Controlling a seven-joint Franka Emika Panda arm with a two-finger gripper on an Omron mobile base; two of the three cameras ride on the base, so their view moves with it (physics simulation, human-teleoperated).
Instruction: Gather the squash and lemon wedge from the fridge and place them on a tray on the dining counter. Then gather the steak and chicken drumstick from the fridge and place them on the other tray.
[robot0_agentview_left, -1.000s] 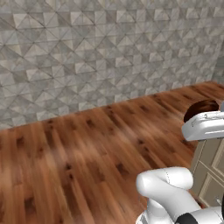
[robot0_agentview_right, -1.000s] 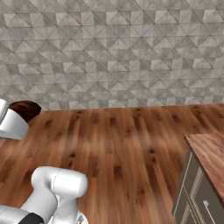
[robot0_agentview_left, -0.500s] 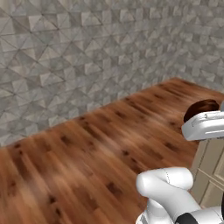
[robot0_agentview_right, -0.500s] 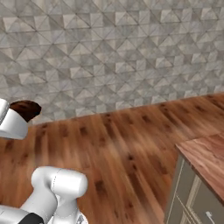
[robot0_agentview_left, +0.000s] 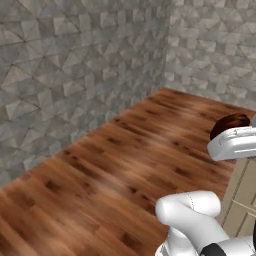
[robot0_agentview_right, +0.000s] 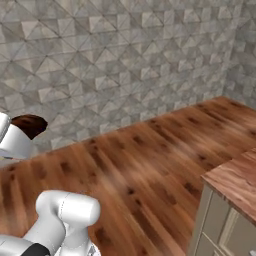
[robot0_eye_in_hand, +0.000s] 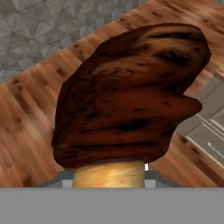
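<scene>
a: above the reddish-brown wood plank floor (robot0_agentview_left: 115, 165), what does the gripper (robot0_eye_in_hand: 109, 177) carry?

b: the dark brown roasted chicken drumstick (robot0_eye_in_hand: 131, 96). the fingers look clenched on its pale bone end, so the meat stands straight out past the fingertips, long axis along the gripper.

a: and the goal?

b: the reddish-brown wood-grain dining counter (robot0_agentview_right: 235, 180) lies to the arm's right, well apart; no tray shows yet.

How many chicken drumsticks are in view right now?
1. The chicken drumstick sits at the gripper, filling the hand view, carried above the wood floor. Others may be out of view.
</scene>
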